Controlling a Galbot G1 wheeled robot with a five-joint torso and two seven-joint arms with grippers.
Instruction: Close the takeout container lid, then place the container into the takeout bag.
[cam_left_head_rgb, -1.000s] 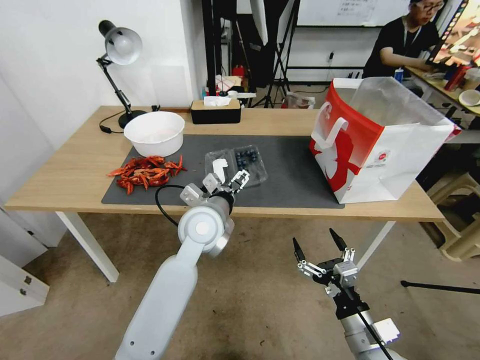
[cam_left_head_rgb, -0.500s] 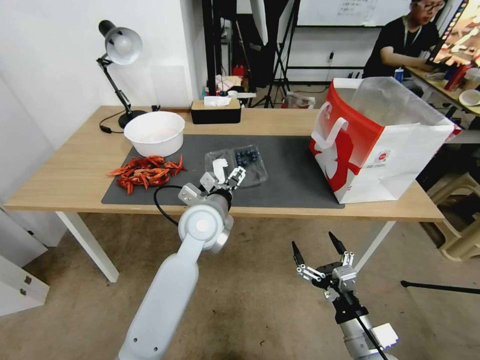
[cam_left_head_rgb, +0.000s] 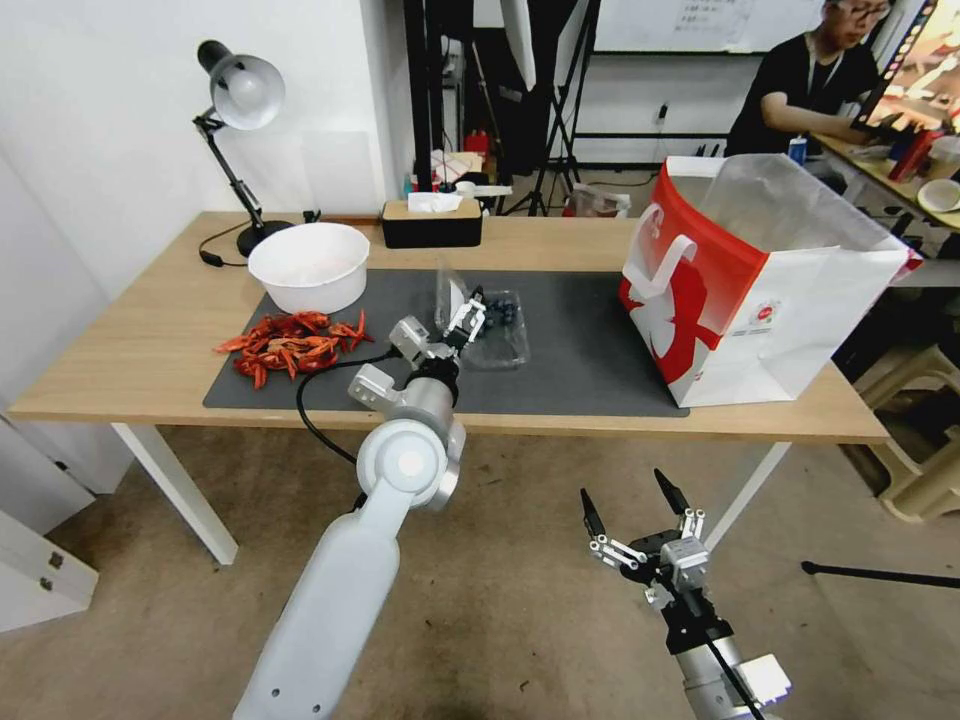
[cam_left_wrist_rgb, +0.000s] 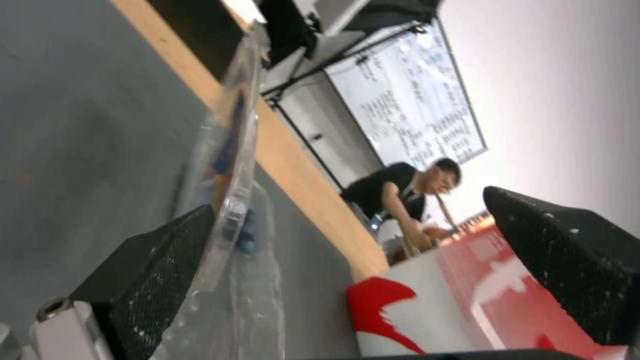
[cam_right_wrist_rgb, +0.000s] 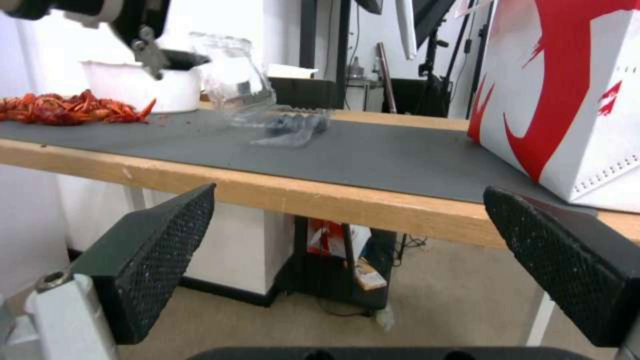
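While lid (cam_left_head_rgb: 452, 293) stands raised, left gripper (cam_left_head_rgb: 468, 318) against it, label unreadable

head high over table (cam_left_head_rgb: 150, 340) — right wrist low, near mat level

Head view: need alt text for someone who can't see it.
Left gripper, open, tips the clear lid up on edge beside the container of berries on a grey mat. A red-and-white bag stands at the table's right end; a white bowl and red crayfish sit left. The right gripper hangs open below the table edge.
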